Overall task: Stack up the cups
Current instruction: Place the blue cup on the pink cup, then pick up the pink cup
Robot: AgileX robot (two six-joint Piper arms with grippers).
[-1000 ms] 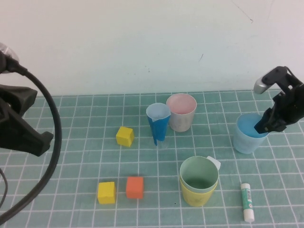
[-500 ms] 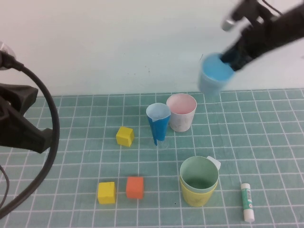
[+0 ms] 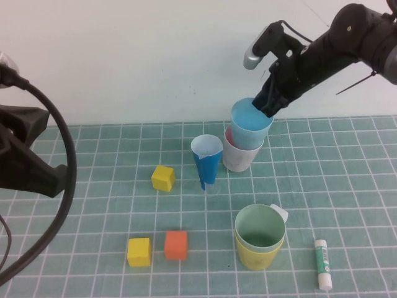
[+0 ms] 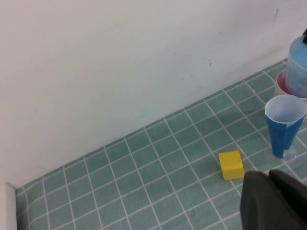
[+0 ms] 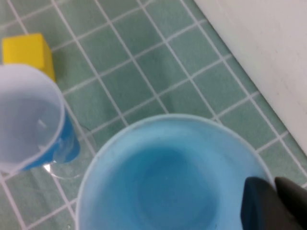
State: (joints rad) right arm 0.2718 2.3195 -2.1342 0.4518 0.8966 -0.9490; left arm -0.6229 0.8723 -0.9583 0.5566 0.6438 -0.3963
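Note:
My right gripper (image 3: pixel 267 107) is shut on the far rim of the light blue cup (image 3: pixel 250 127), one finger inside and one outside. The cup's base sits in the mouth of the pale pink cup (image 3: pixel 237 159) at the back of the mat, and a strip of pink rim shows at the left. The right wrist view looks straight into the light blue cup (image 5: pixel 163 177), with the right gripper (image 5: pixel 274 187) pinching its rim. The pale green cup (image 3: pixel 260 226) is nested in the yellow cup (image 3: pixel 255 256) at the front. My left gripper (image 4: pixel 269 177) is shut and empty, far to the left.
A narrow dark-blue cone cup (image 3: pixel 206 162) stands just left of the pink cup. On the mat lie a yellow block (image 3: pixel 163 178), another yellow block (image 3: pixel 139 251), an orange block (image 3: pixel 176 244) and a glue stick (image 3: pixel 322 265). The white wall runs behind.
My right gripper lifted the light blue cup from the right of the mat, carried it up and left, then lowered it onto the pink cup. The left arm stayed put.

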